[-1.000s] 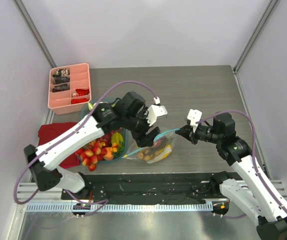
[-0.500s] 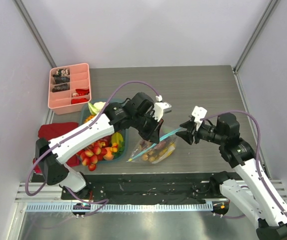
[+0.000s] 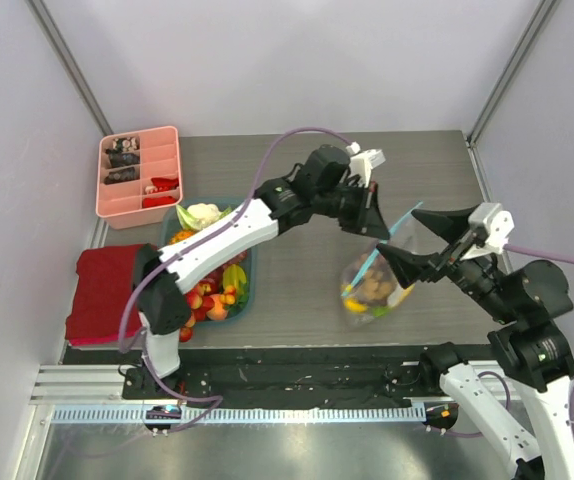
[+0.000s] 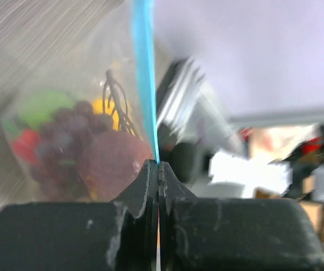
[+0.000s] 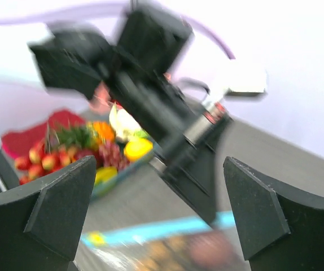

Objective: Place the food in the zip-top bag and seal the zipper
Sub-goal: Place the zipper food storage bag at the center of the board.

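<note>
At the far left a pink divided tray [image 3: 127, 213] sits at the back of the table [image 3: 297, 290], with a dark red cloth [image 3: 102, 300] nearer the arms. Just right of the cloth, a teal bin [image 3: 250, 285] holds loose food [image 3: 207, 290]: red berries, yellow and orange pieces and something white at its far end. The left arm reaches across to the right of the bin, and the left gripper [image 3: 375, 222] has its fingers pressed together, pinching the zipper [image 3: 379, 250], a teal-blue strip that slants down along the mouth of the zip-top bag [image 3: 375, 288]. The bag hangs below that pinch, right of centre and well apart from the bin. The left wrist view shows purple grapes [image 4: 71, 130], a red piece and green and yellow ones through the clear plastic. Whether its bottom rests on the table I cannot tell. Just right of the bag, the right gripper [image 3: 432, 240] has its fingers spread wide and grips nothing.
</note>
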You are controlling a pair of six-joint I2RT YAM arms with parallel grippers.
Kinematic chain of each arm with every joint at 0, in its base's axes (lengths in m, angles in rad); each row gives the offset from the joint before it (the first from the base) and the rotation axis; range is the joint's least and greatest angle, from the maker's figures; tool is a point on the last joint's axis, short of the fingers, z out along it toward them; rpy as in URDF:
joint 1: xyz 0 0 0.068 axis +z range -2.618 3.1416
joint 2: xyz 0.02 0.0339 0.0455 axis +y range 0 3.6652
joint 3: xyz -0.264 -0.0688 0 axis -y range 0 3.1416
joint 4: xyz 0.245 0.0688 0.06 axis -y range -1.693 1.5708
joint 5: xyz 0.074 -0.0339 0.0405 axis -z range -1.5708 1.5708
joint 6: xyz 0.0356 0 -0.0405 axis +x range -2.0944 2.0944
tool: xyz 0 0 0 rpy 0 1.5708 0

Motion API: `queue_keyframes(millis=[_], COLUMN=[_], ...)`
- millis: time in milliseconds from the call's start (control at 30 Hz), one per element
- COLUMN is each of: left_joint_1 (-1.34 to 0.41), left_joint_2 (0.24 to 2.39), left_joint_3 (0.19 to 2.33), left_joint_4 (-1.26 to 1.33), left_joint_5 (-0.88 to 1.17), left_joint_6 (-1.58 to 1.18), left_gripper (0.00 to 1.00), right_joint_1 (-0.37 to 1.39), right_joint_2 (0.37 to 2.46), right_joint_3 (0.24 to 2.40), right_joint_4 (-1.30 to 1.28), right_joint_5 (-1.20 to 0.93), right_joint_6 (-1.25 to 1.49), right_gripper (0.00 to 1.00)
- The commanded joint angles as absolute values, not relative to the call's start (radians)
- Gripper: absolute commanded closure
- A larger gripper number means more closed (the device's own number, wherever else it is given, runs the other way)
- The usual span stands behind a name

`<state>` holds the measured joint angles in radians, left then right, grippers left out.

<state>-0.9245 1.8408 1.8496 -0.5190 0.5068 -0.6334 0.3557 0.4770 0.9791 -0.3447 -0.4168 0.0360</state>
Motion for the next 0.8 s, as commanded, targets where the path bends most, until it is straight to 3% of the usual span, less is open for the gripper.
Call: queue_keyframes(millis=[0,133,400,767], left_joint_1=[-0.939,-0.933,-0.770,-0.621], left_joint_2=[1.946,2.025,1.942,1.812], left_joint_3=[1.960,1.918,1.482,1.355], left_joint_4=[-0.112,-0.035,-0.069,-0.216], left_joint_5=[0.565,0.514,0.456,0.433], left_joint_6=[-0.969,-1.101,-1.106,-0.982], left_gripper=[1.00,1.00,1.00,1.00], right_joint_1=[0.354,0.354,0.353,0.353], right_joint_2=[0.471,0.474,0.479,0.545], right_joint_3=[1.048,1.055,1.002,0.959], right_joint_4=[-0.249,-0.274,-0.314,-0.299], right_joint_5=[-0.354,-0.379,-0.387,-0.402], right_joint_6=[0.149,0.117,0.058,0.031], right_gripper=[0.00,0.00,0.00,0.00])
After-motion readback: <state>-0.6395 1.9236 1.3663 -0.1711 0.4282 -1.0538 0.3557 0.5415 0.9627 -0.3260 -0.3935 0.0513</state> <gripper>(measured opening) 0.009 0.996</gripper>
